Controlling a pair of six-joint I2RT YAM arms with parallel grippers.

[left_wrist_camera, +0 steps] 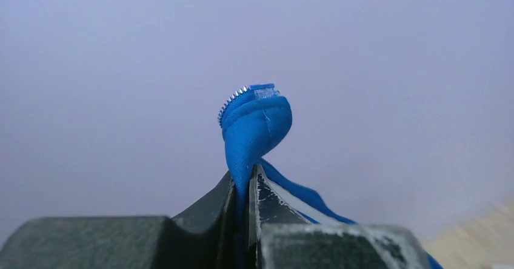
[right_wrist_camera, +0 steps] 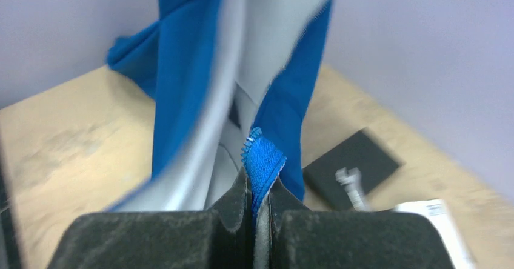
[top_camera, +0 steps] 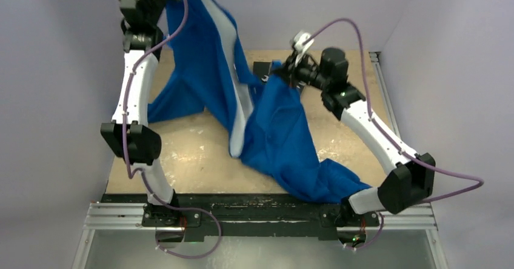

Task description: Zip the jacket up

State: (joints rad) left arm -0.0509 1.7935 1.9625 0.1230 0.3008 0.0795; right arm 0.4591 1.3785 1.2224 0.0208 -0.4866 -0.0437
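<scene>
The royal-blue jacket trails up from the near edge of the bench. Mid-bench, the right claw is clamped on a blue fabric edge. Farther back and raised, the left claw pinches the jacket edge bearing silvery zipper teeth.

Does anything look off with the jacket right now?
Yes. The jacket hangs twisted and open, lining showing, strung between the raised left gripper and the right gripper, both pinching zipper edges; one end trails to the near edge of the table.
</scene>
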